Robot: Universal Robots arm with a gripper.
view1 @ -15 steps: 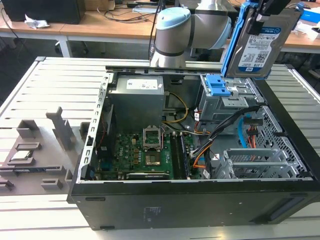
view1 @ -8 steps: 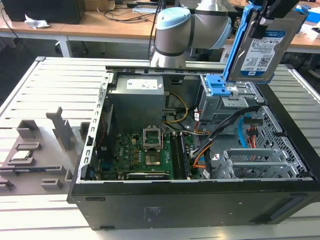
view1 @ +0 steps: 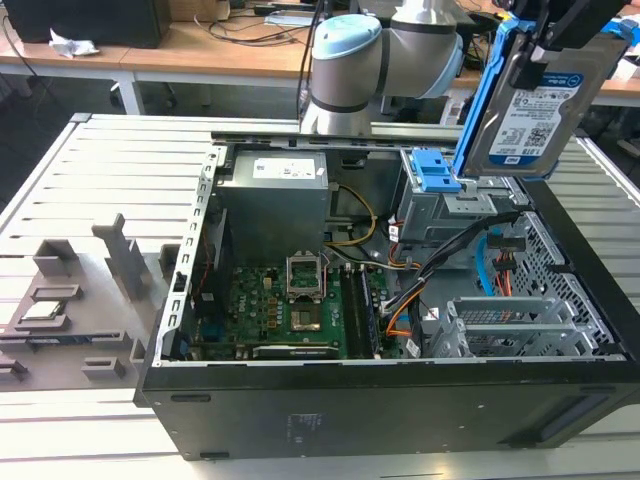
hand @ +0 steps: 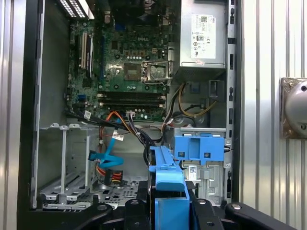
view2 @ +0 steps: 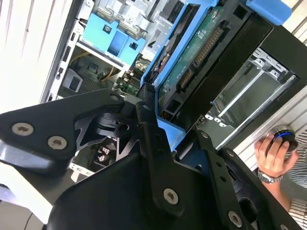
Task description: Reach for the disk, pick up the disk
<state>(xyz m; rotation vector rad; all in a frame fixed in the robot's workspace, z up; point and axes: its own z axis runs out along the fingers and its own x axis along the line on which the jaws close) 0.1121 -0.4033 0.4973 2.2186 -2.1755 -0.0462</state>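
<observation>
The disk (view1: 530,110), a silver drive with a white-and-blue label and a blue plastic frame, hangs tilted in the air above the open computer case's drive bay, at the exterior view's upper right. My gripper (view1: 560,45) is shut on its upper end. In the second wrist view the disk (view2: 194,55) shows its green circuit-board side and connector, with my gripper (view2: 175,139) clamping the blue frame between black fingers (view2: 149,136). The first wrist view shows the blue frame of the disk (hand: 168,184) standing edge-on in my gripper (hand: 170,211), above the case.
The open computer case (view1: 380,400) holds a motherboard (view1: 290,310), a power supply (view1: 275,200), loose cables (view1: 450,255) and a blue latch piece (view1: 432,170) on the drive bay. Grey fixtures (view1: 120,265) stand on the slatted table. A person's hand (view2: 273,153) rests beside the case.
</observation>
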